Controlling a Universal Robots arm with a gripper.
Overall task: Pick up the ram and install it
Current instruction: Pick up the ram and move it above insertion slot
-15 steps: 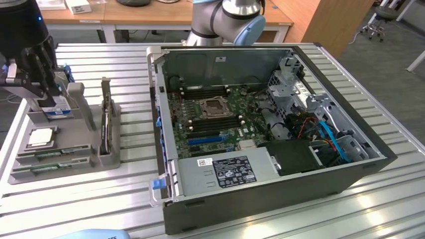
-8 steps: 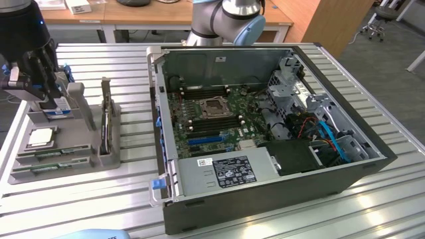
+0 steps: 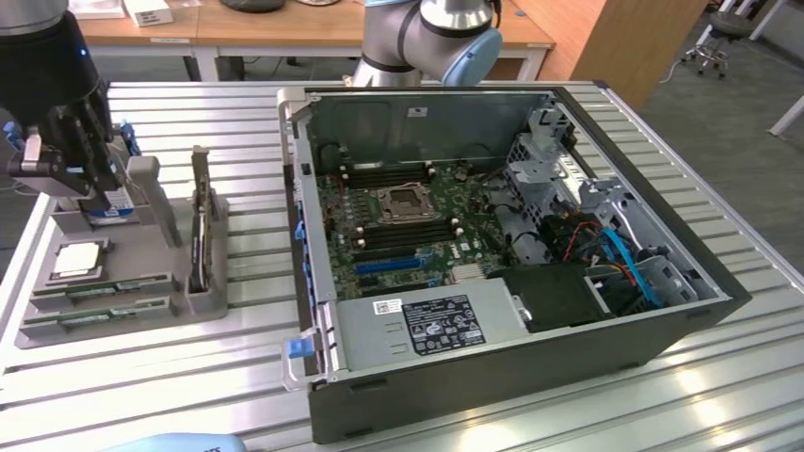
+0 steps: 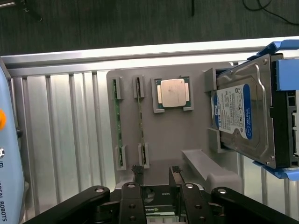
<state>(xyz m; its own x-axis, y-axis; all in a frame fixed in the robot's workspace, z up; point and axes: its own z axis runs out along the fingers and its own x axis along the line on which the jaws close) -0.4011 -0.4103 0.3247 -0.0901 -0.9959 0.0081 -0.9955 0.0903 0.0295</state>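
we saw the tool [image 4: 156, 171] part open and empty over the grey holder [image 4: 187, 135] on the desk [image 4: 60, 140]; the ram [image 4: 140, 114] (one of two green sticks) sat edgewise in its slots, beside the processor [image 4: 173, 92].

Mostly metal and plastic surfaces.
The table [image 4: 60, 140] was ribbed satin aluminium; holder [image 4: 173, 135] matt grey plastic; hard drive [image 4: 259, 93] shiny metal, label [image 4: 233, 112] glossy; processor [image 4: 172, 92] brushed silver; ram [image 4: 118, 116] green board.

Exterior high, oblique; wrist overhead, close; shared tray [image 3: 151, 247] [image 4: 177, 135].
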